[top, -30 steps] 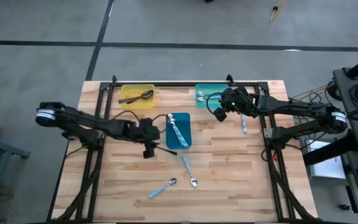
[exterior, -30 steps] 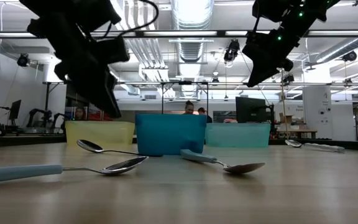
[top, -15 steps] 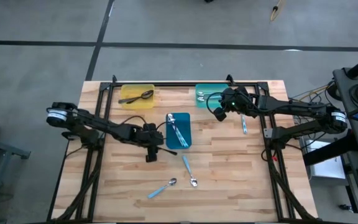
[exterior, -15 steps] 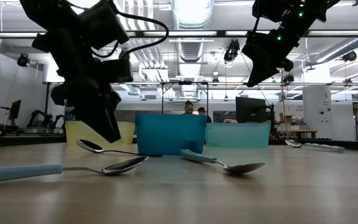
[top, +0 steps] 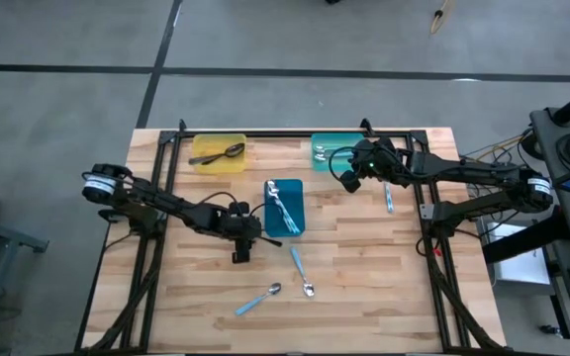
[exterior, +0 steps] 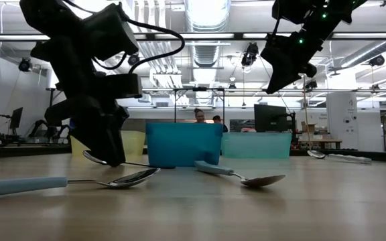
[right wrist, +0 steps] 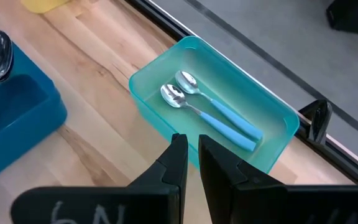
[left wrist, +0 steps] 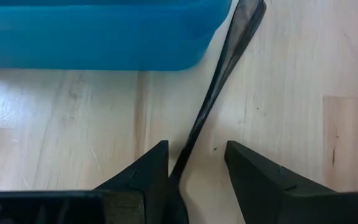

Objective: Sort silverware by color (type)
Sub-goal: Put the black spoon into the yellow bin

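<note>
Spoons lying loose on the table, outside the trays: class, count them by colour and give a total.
Blue-handled spoons: 3
Dark spoon: 1
Total: 4

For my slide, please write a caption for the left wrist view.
Open left end effector straddling a dark spoon handle beside the blue tray.
</note>
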